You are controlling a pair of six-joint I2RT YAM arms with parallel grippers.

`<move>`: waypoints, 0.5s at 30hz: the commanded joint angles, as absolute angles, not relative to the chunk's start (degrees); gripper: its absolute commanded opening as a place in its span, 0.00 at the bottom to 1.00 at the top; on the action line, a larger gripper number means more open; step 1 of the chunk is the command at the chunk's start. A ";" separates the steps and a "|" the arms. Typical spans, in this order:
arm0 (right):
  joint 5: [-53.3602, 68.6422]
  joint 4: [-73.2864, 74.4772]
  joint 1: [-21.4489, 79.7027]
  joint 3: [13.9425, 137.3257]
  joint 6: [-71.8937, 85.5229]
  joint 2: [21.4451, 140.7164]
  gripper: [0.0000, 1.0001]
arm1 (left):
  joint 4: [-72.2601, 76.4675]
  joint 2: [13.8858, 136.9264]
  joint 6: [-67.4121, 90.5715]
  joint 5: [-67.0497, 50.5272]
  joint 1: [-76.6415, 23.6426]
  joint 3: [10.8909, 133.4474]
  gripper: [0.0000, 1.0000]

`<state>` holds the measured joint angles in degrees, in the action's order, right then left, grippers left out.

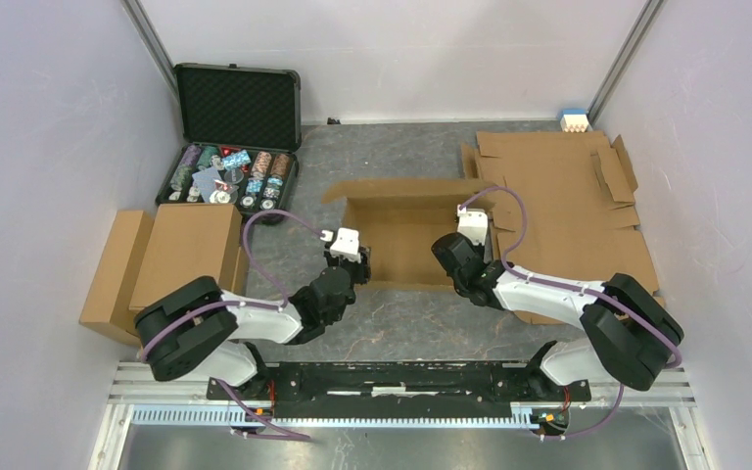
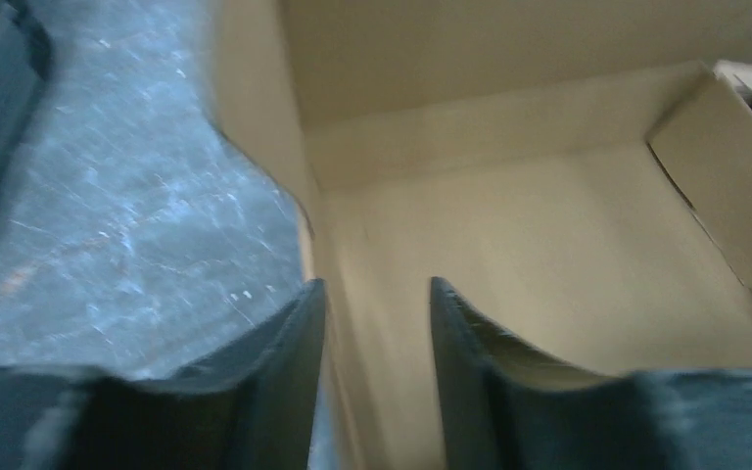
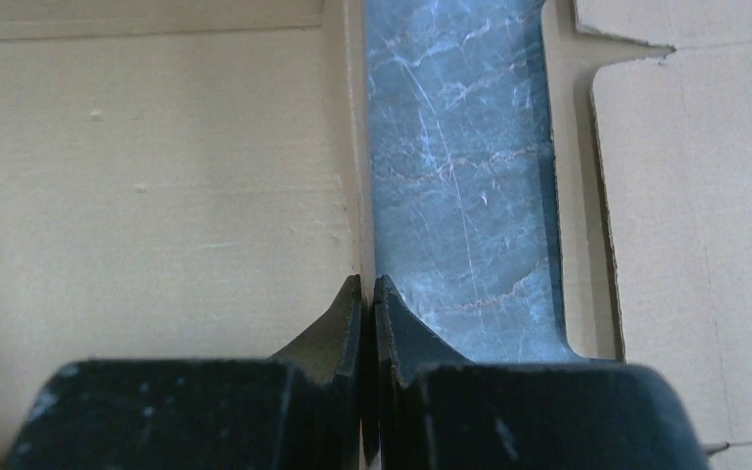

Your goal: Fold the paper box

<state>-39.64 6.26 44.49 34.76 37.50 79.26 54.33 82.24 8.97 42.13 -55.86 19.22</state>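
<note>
Grey table [image 1: 401, 323] bears the paper box [image 1: 406, 240] and a case [image 1: 238, 103] of chips [image 1: 259, 166].

Paper box [image 1: 406, 230]: plain brown corrugated cardboard, showing matt and unprinted, its cut edges looking rough.
Tabletop [image 1: 421, 323]: grey stone-look surface, running with pale veins, smooth and giving off a faint sheen.
Flat cardboard sheets [image 1: 568, 196]: wearing the same dull brown paper finish.
Case [image 1: 238, 103]: black hard shell, its lid lining looking like dimpled foam.
Right gripper [image 3: 367, 294]: matt black plastic, carrying pale scuffs.
Base rail [image 1: 411, 415]: silvery ribbed metal, catching the light.
</note>
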 commanded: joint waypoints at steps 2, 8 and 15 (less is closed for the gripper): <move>-43.79 -1.75 44.12 33.86 39.11 78.26 0.00 | 37.97 73.23 14.20 32.97 -57.03 21.21 0.74; -43.28 -3.35 44.08 33.10 37.66 77.79 0.00 | 18.93 56.27 16.86 24.79 -57.04 20.07 1.00; -42.48 -4.90 44.12 32.26 36.05 78.00 0.00 | 18.22 43.71 18.53 18.94 -44.61 17.22 1.00</move>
